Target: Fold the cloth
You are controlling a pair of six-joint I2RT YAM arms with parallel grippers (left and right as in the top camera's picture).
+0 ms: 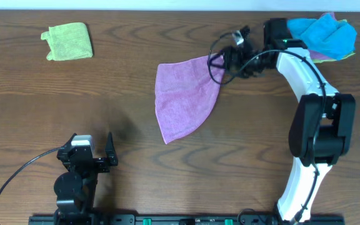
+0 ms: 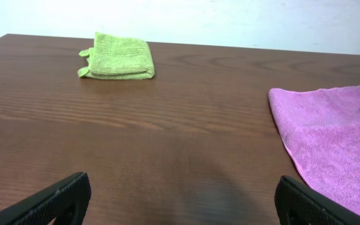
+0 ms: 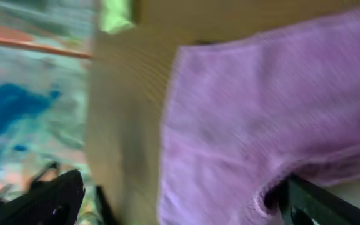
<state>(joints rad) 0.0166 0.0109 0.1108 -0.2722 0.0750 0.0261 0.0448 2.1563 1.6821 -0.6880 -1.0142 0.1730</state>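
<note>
Two end effectors: both have their fingers spread wide and neither is clamped on anything.
Cloth position: the cloth (image 1: 183, 94) lies loose on the surface (image 1: 105, 94), right of centre, in a fan shape and not yet folded.
Cloth from right end effector: the right end effector (image 1: 219, 60) sits at the cloth's far right corner. The rest of the cloth spreads from there toward your left and back toward the robot's base. The blurred wrist view shows a bunched edge just beside one finger, with no grip on it.
Long axis: it runs from the far edge down to a narrow tip on the near left.
Nearer arm: the right, by a wide margin.
Right arm pose: reached out from its base, elbow bent, forearm turned leftward along the far side, wrist raised.
Left arm pose: tucked near its base, left end effector (image 1: 93, 147) facing across the bare surface, well apart from the cloth.
Other items: the green cloth (image 1: 69, 42) is far left and the blue cloth (image 1: 322, 30) far right, both clear of the work.
Next move, judged: you likely need to pinch that far corner and carry it toward the near tip.
</note>
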